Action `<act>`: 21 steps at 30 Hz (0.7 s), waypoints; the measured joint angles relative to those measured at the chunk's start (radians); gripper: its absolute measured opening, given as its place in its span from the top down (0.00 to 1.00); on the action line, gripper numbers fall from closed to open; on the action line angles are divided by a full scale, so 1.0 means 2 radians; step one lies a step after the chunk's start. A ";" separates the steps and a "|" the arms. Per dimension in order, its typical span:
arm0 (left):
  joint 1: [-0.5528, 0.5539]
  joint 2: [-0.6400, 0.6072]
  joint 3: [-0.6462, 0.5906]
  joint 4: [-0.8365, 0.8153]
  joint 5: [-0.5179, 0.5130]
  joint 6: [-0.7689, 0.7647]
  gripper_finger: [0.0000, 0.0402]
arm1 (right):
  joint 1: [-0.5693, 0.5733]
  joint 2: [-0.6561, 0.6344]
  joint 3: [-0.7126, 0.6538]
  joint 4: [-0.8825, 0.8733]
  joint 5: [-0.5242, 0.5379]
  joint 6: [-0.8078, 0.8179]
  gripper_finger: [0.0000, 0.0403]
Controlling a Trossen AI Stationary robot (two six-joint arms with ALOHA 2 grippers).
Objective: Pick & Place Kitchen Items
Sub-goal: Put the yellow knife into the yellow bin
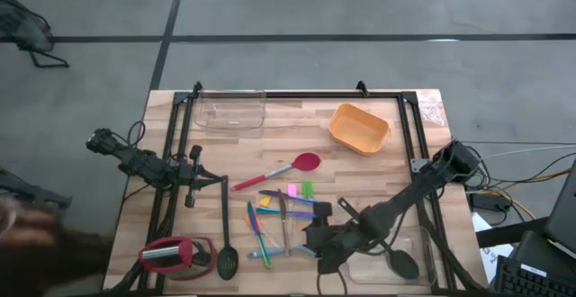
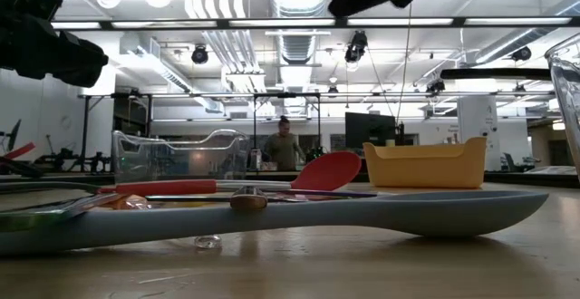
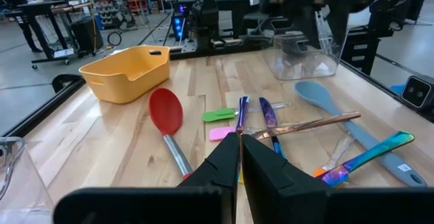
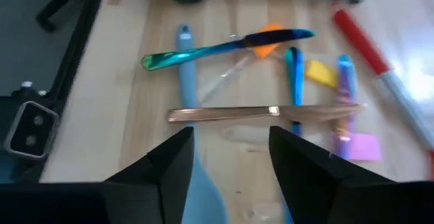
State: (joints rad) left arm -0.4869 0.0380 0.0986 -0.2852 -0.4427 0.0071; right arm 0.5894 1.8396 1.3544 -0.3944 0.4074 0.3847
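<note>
The kitchen items lie in a loose pile at the table's middle. It holds a grey-blue spoon (image 4: 184,61), a copper stick (image 4: 264,113) lying across it, blue and purple sticks (image 4: 295,75), and small yellow (image 4: 319,73), orange and pink pieces. A red-headed spatula (image 1: 279,171) lies just beyond the pile. One long black spoon (image 1: 225,234) rests flat to the pile's left. My right gripper (image 4: 224,163) hovers open above the spoon's bowl end and the copper stick, touching nothing. My left gripper (image 3: 241,157) waits shut at the table's left, holding nothing.
A clear tub (image 1: 229,111) and an orange tub (image 1: 358,128) stand along the far edge. Another clear tub (image 1: 423,265), with a black spoon (image 1: 396,261) in it, sits at the near right under my right arm. A squat red-and-black object (image 1: 175,255) stands at the near left.
</note>
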 joint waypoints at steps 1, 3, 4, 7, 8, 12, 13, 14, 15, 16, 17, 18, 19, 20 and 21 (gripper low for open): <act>0.000 0.000 0.000 0.000 0.000 0.000 0.94 | -0.003 0.005 0.000 0.004 -0.008 0.000 0.50; 0.000 0.000 0.000 0.000 0.000 0.000 0.94 | -0.009 0.014 0.000 0.011 -0.023 0.006 0.49; 0.000 0.000 0.000 0.000 0.000 0.000 0.94 | -0.012 0.018 0.000 0.012 -0.031 0.009 0.49; 0.000 0.000 0.000 0.000 0.000 0.000 0.94 | -0.019 0.028 0.000 0.018 -0.050 0.017 0.48; 0.000 0.000 0.000 0.000 0.000 0.000 0.94 | -0.021 0.031 0.000 0.017 -0.055 0.018 0.48; 0.000 0.000 0.000 0.000 0.000 0.000 0.94 | -0.025 0.038 0.000 0.017 -0.078 0.027 0.49; 0.000 0.000 0.000 0.000 0.000 0.000 0.94 | -0.026 0.041 0.000 0.018 -0.083 0.027 0.50; 0.000 0.000 0.000 0.000 0.000 0.000 0.94 | -0.028 0.045 0.002 0.019 -0.089 0.027 0.50; 0.000 0.000 0.000 0.000 0.000 0.000 0.94 | -0.029 0.048 0.006 0.015 -0.092 0.026 0.51; 0.000 0.000 0.000 0.000 0.000 0.000 0.94 | -0.031 0.053 0.011 0.012 -0.098 0.024 0.51; 0.000 0.001 0.000 0.000 0.000 0.000 0.94 | -0.034 0.059 0.018 0.011 -0.107 0.019 0.52; 0.000 0.001 0.000 0.000 0.000 0.000 0.94 | -0.037 0.064 0.029 0.011 -0.116 0.011 0.52; 0.000 0.001 0.000 0.000 0.000 0.000 0.94 | -0.039 0.070 0.041 0.009 -0.123 0.004 0.52; 0.000 0.002 0.000 0.000 0.000 0.000 0.94 | -0.041 0.075 0.054 -0.001 -0.127 -0.002 0.52; 0.000 0.002 0.000 0.000 0.000 0.000 0.94 | -0.042 0.081 0.068 -0.016 -0.128 -0.008 0.52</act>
State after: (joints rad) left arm -0.4866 0.0418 0.0986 -0.2852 -0.4427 0.0074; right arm 0.5048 2.0016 1.4895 -0.4266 0.1515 0.3688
